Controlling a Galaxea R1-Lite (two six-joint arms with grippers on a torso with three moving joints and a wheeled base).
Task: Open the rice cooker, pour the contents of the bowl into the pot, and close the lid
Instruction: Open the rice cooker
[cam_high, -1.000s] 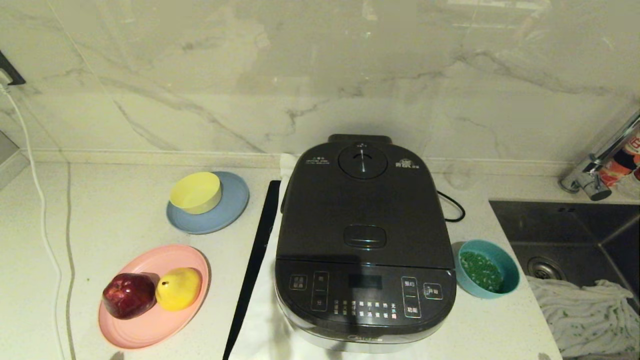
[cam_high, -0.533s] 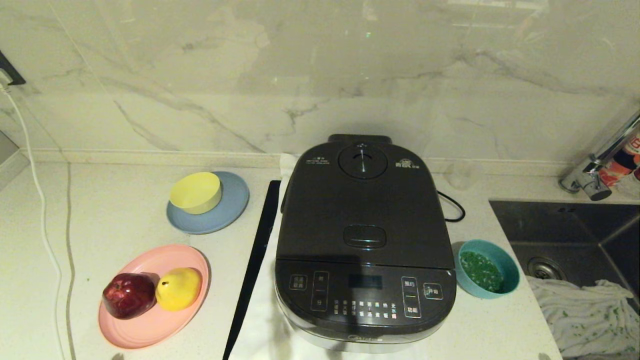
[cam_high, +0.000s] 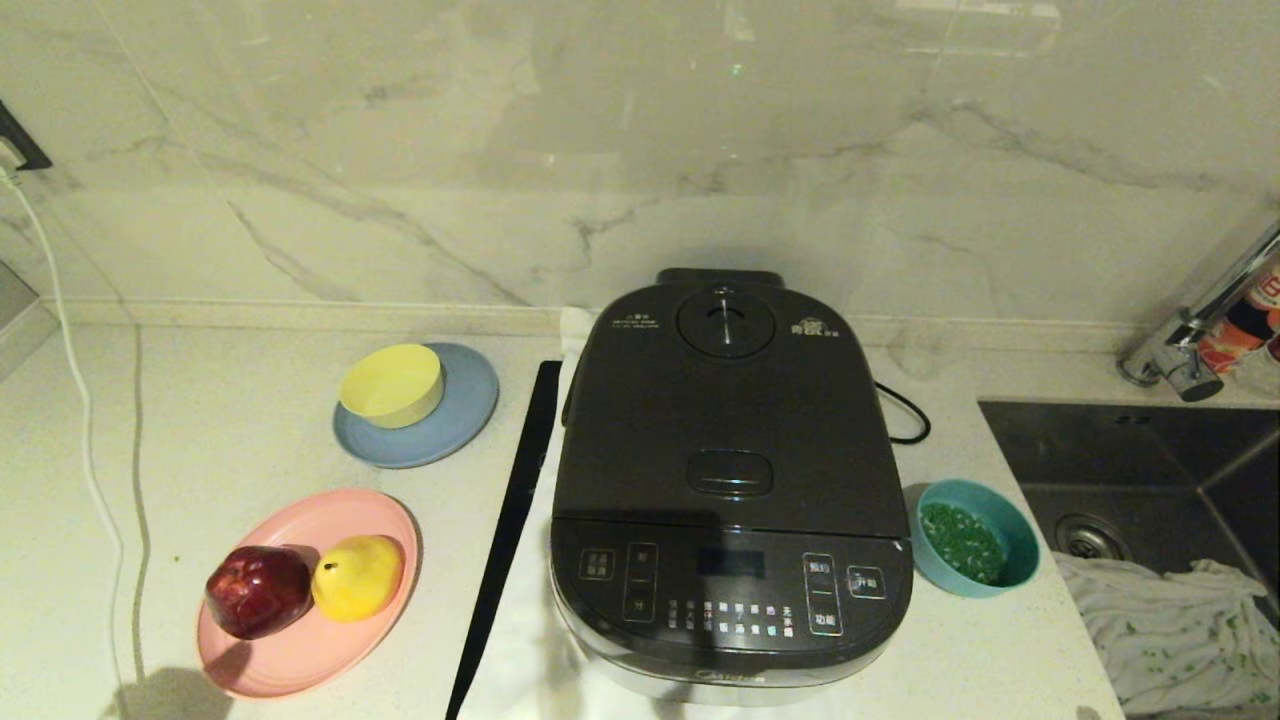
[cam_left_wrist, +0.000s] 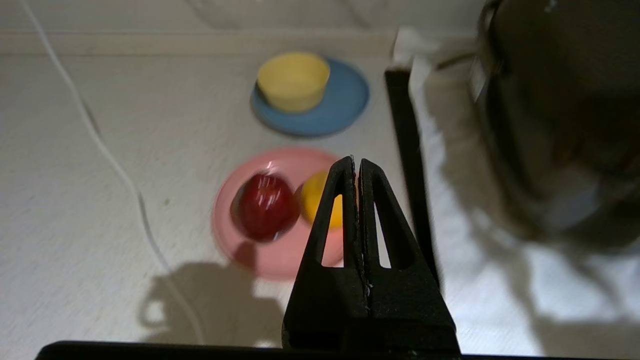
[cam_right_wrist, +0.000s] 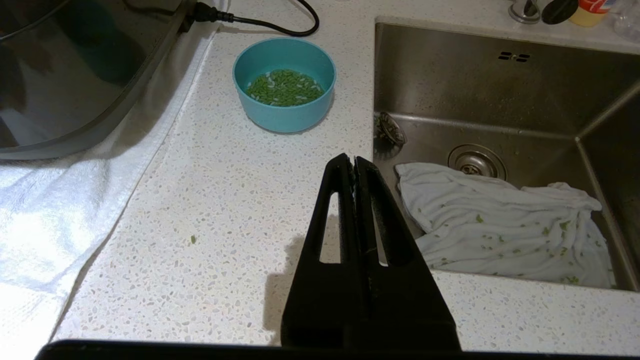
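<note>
Left wrist view shows the left end effector (cam_left_wrist: 357, 165) pressed shut, empty, above the bench (cam_high: 230, 440); the right end effector (cam_right_wrist: 354, 162) likewise. Beyond sits the smooth plastic bowl (cam_high: 976, 537) of loose green contents (cam_high: 962, 542), just beside the glossy rounded rice cooker (cam_high: 728, 500), lid (cam_high: 728, 420) down. A careless reach might tip it.

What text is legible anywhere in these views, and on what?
"Midea": faint, on the silver front rim of the rice cooker; the reading is uncertain.
White Chinese button labels on the front button panel: too small to read.
Small white print on the lid beside the steam vent knob: unreadable.
Red packaging behind the faucet: lettering cut off, unreadable.
Wrist views: no text.
</note>
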